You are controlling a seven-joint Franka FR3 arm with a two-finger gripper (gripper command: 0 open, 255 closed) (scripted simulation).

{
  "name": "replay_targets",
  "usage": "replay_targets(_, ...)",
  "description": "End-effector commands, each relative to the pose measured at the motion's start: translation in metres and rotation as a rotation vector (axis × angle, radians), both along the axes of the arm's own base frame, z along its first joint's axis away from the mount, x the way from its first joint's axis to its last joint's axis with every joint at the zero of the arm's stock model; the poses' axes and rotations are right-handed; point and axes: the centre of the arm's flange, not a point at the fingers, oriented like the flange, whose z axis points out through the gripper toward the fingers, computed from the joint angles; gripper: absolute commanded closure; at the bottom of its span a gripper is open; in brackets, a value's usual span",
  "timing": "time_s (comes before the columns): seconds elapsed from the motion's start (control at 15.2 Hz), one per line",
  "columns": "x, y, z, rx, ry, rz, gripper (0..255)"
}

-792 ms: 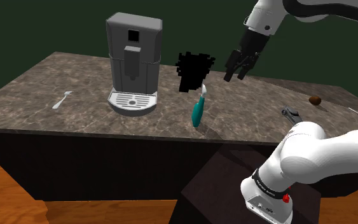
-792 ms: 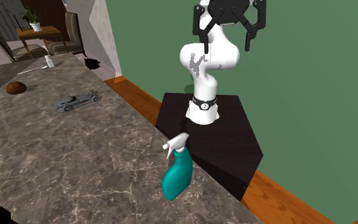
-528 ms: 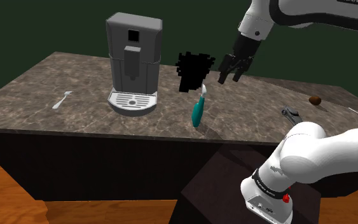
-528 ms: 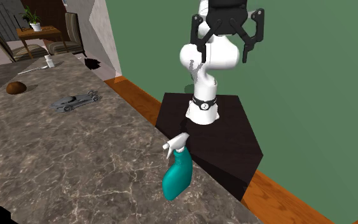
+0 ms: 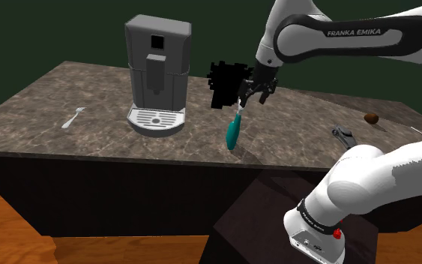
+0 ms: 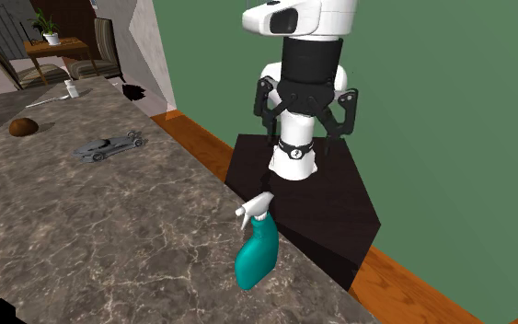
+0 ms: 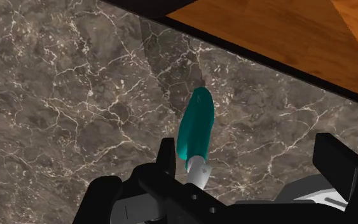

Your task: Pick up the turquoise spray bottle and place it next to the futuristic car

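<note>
Your tool [image 6: 305, 124] hangs with its two black fingers spread wide and nothing between them. It sits above the spray bottle [image 6: 257, 250], which stands near the edge of the surface [image 6: 109, 239] on the side of the stand [image 6: 335, 198]. In the shoulder view the tool is just above the bottle's white head and slightly to that view's right, not touching it. In the wrist view the head sits close beside one finger [image 7: 166, 159] and well apart from the other, so the bottle is off the middle of the gap. You will likely need a small sideways correction before you come down. The bottle's long axis runs roughly upright with a slight lean, head on top, so a descent along the tool's own line would meet the head first. The body is a smooth turquoise teardrop, broad low down and narrowing to a thin neck under the white trigger head. It looks slick and tapered, so a grip high on the taper might slide, and the fuller part of the body probably offers a surer hold. The surface is dark brown stone-like marbling with pale veins, flat and hard. The car [image 6: 109, 146] is a low, slender grey shape lying well apart from the bottle, further along the surface toward the second exterior view's upper left. The carry will run that way.
</note>
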Motion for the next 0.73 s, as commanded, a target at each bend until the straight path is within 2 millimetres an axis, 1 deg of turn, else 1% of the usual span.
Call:
replay_targets(0.0,0.016,-0.007,-0.018,-0.03,0.001,-0.037,0)
replay_targets(0.26,0.045,-0.024,-0.053,-0.086,0.006,-0.108,0)
replay_targets(0.66,0.045,-0.028,-0.084,-0.086,0.006,-0.108,0)
